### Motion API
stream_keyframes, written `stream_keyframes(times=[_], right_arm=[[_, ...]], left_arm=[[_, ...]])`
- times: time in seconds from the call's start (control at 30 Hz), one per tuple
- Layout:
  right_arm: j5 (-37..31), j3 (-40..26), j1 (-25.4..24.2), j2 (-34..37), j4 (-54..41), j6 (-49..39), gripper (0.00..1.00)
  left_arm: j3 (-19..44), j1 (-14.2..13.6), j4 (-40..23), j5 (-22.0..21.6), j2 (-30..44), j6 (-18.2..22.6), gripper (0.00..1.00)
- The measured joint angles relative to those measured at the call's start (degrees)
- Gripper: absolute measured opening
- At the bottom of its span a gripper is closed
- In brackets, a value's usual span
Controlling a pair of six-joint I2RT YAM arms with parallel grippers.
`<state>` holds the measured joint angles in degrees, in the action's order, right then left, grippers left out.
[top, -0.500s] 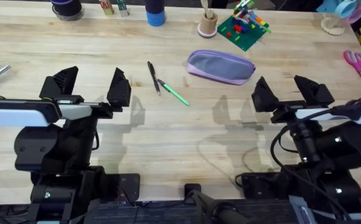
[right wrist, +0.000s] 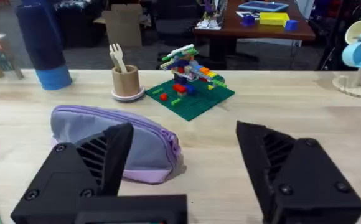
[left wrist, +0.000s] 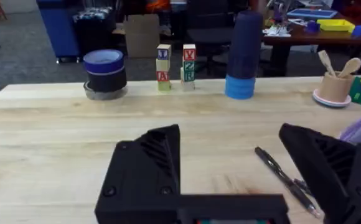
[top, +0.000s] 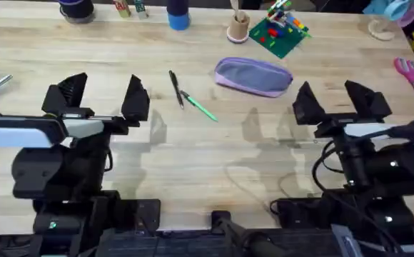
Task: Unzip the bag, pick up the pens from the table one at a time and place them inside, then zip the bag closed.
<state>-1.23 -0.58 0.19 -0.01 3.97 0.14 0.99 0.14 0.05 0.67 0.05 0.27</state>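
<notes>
Both grippers are being seen very slightly shifted since half a second ago, the right one nudged a touch toward the far right, while the pouch and pens are lying where they were.

Nearest the bases, the left black two-finger gripper (top: 96,96) is being held with its fingers spread wide and nothing between them, well above the light wooden butcher-block table (top: 193,164). The right black two-finger gripper (top: 342,101) is likewise being held released and empty.

Just beyond and between the two, the slim black pen (top: 175,88) and the bright green pen (top: 199,106) are lying on the wood, meeting at one end in a shallow V. The black one is running roughly away from the bases; the green one is slanting toward the right arm's side. The left gripper is judged the nearer to both.

Farther out, the soft lavender-purple fabric pouch (top: 254,76) is resting on the table with its long axis running across, left to right, tilted slightly. It is lying ahead of the right gripper and toward the middle, so the right arm is judged the nearer for the zipper, which appears not yet opened.
</notes>
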Motion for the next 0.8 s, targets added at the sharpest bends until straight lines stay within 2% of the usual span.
stream_keyframes(times=[0.13,0.3,0.5,0.8], right_arm=[[-0.05,-2.75,0.00,0.62,-2.86,0.02,0.996],[-0.05,-13.15,0.00,5.75,-9.18,0.01,0.995],[-0.02,-28.67,0.00,15.82,-18.21,0.01,0.996],[3.53,-48.12,0.00,34.14,-31.86,0.02,0.996]], left_arm=[[5.69,0.00,-5.52,-0.02,1.91,0.07,0.993],[18.81,0.00,-11.33,-0.02,11.00,0.21,0.993],[37.12,0.00,-19.74,0.89,29.78,0.24,0.994],[63.85,0.00,-33.75,8.39,58.36,0.40,0.994]])
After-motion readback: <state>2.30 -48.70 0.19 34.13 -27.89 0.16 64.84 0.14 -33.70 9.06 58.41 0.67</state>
